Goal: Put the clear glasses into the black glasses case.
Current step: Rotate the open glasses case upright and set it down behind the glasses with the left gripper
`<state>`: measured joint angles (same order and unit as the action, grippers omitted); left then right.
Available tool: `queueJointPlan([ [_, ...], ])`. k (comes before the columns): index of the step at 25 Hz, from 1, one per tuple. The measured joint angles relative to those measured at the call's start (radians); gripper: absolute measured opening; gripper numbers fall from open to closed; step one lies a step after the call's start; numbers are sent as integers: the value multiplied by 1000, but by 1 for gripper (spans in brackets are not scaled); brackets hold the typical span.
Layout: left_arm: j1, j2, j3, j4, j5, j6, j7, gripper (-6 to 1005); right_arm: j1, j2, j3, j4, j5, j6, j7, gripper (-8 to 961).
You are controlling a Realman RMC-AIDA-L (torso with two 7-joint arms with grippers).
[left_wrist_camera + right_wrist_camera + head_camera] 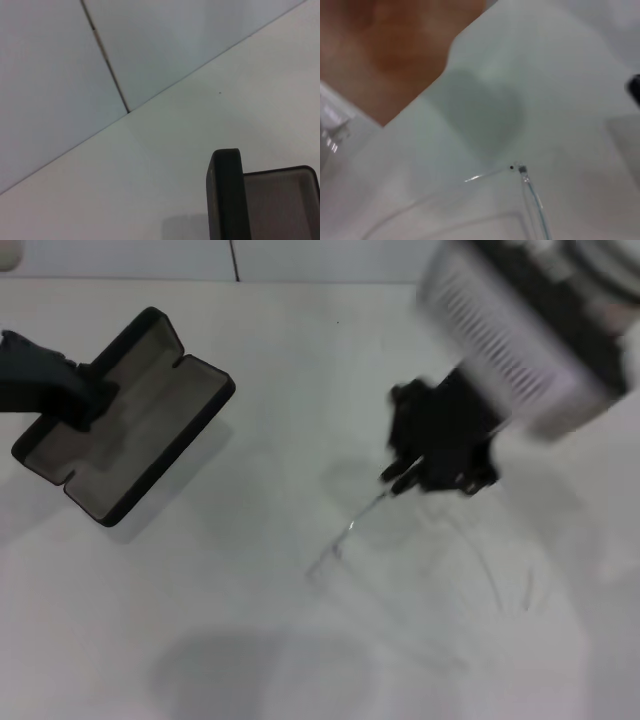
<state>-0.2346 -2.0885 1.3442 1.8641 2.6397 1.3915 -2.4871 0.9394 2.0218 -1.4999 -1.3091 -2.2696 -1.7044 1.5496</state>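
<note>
The clear glasses (420,550) sit low over the white table (250,620) on the robot's right side, well apart from the case. They are nearly invisible against the surface; only faint outlines of the lens and arms show. In the right wrist view a hinge and a thin clear arm (532,192) are distinguishable, with the rest of the frame fading out.

The right gripper (400,478) is directly at the upper edge of the glasses, its fingers brought narrow at what appears to be the frame's corner. Whether it has a firm grip or only touches the plastic cannot be confirmed; the glasses may be partly lifted, but that is not clear.

The black glasses case (125,415) is held open in the air on the robot's left side, both halves flat, grey lining up. Both halves are empty. The left gripper (85,400) reaches in over the case's left portion, holding it up; its fingers are closed on the case's edge.

Judgement: the step in hand is securing and carrying the glasses. Done well, this calls for a grip near the hinge rather than the lens, a level lift, and alignment of the frame's length with the long axis of the case before lowering.
</note>
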Motion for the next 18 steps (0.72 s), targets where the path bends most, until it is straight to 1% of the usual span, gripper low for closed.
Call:
queueJointPlan([
  [3, -12, 0, 1, 7, 0, 16, 22, 199, -65, -3, 152, -117, -5, -93, 45, 37],
  [5, -31, 0, 12, 6, 2, 28, 40, 199, -114, -5, 262, -196, 1, -135, 69, 37],
  [7, -49, 1, 35, 3, 6, 32, 54, 199, -167, -7, 389, -274, 14, -192, 90, 37],
  [8, -58, 2, 50, 2, 7, 32, 63, 199, -184, -7, 434, -300, 20, -220, 98, 37],
  [9, -70, 2, 70, 1, 8, 32, 78, 199, -209, -7, 512, -339, 33, -271, 115, 37],
  [10, -80, 2, 88, 0, 9, 32, 85, 199, -228, -8, 568, -368, 46, -308, 129, 37],
  [13, -110, 2, 153, -3, 11, 33, 94, 199, -288, -8, 675, -442, 75, -393, 169, 37],
  [16, -144, 2, 241, -20, 33, 33, 94, 199, -355, -4, 724, -492, 84, -422, 194, 37],
  [18, -169, 0, 303, -40, 65, 28, 91, 200, -398, 0, 761, -497, 100, -427, 201, 37],
])
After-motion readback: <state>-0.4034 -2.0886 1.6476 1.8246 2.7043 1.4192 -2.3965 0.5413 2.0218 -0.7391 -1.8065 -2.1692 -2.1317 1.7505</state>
